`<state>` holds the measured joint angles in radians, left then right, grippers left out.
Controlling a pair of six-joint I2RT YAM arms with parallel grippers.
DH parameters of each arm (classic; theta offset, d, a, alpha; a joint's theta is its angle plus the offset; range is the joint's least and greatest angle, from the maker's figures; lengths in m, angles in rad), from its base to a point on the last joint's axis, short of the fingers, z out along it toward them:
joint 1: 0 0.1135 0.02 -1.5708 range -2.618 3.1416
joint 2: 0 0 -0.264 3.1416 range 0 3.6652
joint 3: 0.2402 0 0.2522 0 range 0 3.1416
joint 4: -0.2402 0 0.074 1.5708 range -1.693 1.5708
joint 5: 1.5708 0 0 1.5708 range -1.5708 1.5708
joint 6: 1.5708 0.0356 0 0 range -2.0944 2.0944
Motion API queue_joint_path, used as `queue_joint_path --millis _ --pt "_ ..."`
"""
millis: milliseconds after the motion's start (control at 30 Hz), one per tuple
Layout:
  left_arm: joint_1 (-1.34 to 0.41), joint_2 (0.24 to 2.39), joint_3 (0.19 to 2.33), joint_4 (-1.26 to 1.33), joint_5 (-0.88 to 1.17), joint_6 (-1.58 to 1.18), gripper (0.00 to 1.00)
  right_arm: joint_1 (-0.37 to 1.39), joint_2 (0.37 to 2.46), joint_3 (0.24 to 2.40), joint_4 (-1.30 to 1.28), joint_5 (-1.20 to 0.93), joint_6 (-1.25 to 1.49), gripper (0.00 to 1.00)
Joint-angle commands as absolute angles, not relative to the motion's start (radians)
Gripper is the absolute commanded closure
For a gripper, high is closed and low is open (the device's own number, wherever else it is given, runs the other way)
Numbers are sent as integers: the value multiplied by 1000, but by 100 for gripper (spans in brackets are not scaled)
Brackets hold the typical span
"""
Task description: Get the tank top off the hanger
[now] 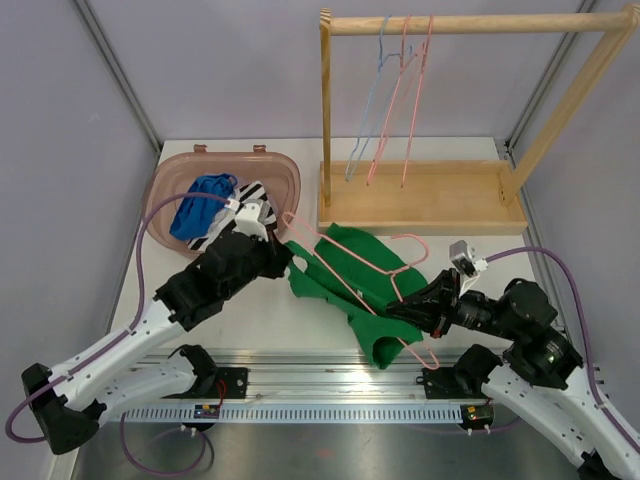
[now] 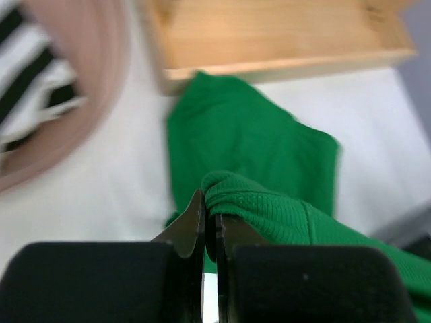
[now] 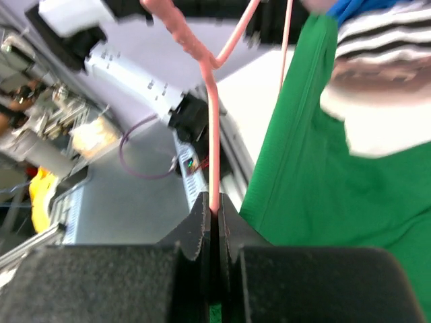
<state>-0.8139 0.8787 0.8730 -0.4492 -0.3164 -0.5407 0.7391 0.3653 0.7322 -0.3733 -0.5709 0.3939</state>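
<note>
Top external view: the tank top (image 1: pixel 350 272) is stretched between my two arms, partly held up off the table, with the pink hanger (image 1: pixel 412 241) threaded through it. The hanger's long axis runs diagonally, from far-left near the left gripper (image 1: pixel 283 258) down to near-right, where the right gripper (image 1: pixel 406 314) sits.

On the left wrist camera, the fingers are clamped on a rolled fold of green knit at the garment's edge, and the rest of the cloth spreads away ahead of them toward the wooden rack (image 2: pixel 283 40). On the right wrist camera, the jaws are clenched on the bare hanger wire, with green fabric just beside it on the right.

So each arm holds its own end: left has cloth, right has wire. I judge the next move is to draw them apart along that diagonal. I can't see whether a strap is caught round the wire.
</note>
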Motion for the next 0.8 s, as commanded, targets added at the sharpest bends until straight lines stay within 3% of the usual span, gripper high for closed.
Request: queue_joint_path --millis 0,33,233,367,500,533,633,667,733,767 --pt "-813 833 752 -117 117 -512 100 749 278 628 -41 -406 471 100" --pt "-863 841 733 -68 206 -509 100 747 267 556 151 -372 497 100" --pt "-1173 974 704 57 192 -408 100 749 383 318 976 -82 507 100" --pt "-1268 1029 696 63 71 -403 100 749 483 363 1052 -8 397 100" --pt "-1281 1054 735 -124 -208 -477 100 749 373 564 613 31 319 100" --pt "-1282 1054 748 -170 -315 -494 100 749 344 610 352 32 295 100" --pt "-1282 1025 768 -310 -479 -561 98 749 270 783 -105 159 316 100" --pt "-1282 1010 776 -375 -514 -596 88 747 264 825 -205 219 328 100" --pt "-1282 993 787 -437 -579 -623 82 749 275 925 -424 355 345 100" --pt "-1282 985 793 -484 -592 -640 72 749 282 952 -478 400 356 100"
